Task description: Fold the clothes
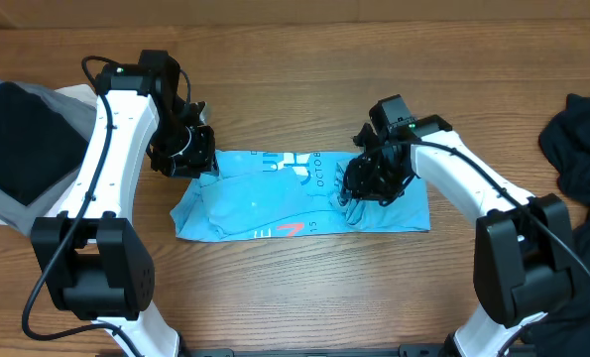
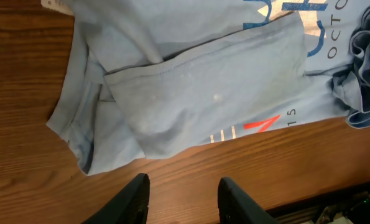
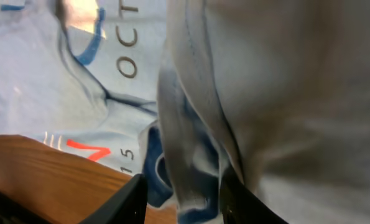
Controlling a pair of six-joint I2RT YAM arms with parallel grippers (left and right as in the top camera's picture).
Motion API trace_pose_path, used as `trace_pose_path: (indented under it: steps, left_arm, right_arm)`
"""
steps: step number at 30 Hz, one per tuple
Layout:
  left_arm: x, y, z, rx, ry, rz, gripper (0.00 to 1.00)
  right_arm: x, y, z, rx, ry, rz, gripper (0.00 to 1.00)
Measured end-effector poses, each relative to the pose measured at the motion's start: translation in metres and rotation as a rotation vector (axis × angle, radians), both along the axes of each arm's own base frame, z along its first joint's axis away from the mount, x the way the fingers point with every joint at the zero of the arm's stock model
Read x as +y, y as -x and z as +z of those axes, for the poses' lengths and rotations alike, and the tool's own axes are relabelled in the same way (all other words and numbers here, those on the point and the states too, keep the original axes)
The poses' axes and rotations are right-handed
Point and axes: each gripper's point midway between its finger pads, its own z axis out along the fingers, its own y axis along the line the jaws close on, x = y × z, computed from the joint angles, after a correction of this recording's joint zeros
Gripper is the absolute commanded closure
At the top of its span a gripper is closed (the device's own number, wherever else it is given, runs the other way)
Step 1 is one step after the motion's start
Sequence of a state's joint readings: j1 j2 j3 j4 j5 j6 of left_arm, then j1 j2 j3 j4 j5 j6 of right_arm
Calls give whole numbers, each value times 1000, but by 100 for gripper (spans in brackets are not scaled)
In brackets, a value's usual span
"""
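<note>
We observe a brown wood-grain bench [image 1: 304,288] filling the overhead view; its surface is evenly lit, with a faint sheen.

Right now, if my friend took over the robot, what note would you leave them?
Left claw: open, holding nothing, over the table by the shirt's left end.
Right claw: a fold of shirt sits between its fingers; can't tell if it is pinching.
Things: blue T-shirt in the middle; bunched black clothes at the right edge; a flat black garment on pale cloth at the left.
Done: the shirt is folded in to a long band.
Left: probably fold the band shorter, then the bunched black clothes.
</note>
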State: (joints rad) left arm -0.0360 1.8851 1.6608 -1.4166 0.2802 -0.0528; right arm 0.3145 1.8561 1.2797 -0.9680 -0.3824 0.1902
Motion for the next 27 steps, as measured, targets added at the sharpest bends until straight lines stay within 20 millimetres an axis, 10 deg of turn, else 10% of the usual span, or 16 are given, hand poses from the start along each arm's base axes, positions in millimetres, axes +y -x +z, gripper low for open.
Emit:
trace_pose_path:
  steps: [7, 17, 27]
  left_arm:
    - [0, 0, 0, 0, 0, 0, 60]
    - [0, 0, 0, 0, 0, 0, 60]
    - [0, 0, 0, 1, 0, 0, 55]
  right_arm:
    - [-17, -29, 29, -108, 56, -50, 63]
    - [-44, -12, -7, -57, 191, -126, 68]
    - [10, -7, -13, -105, 48, -33, 63]
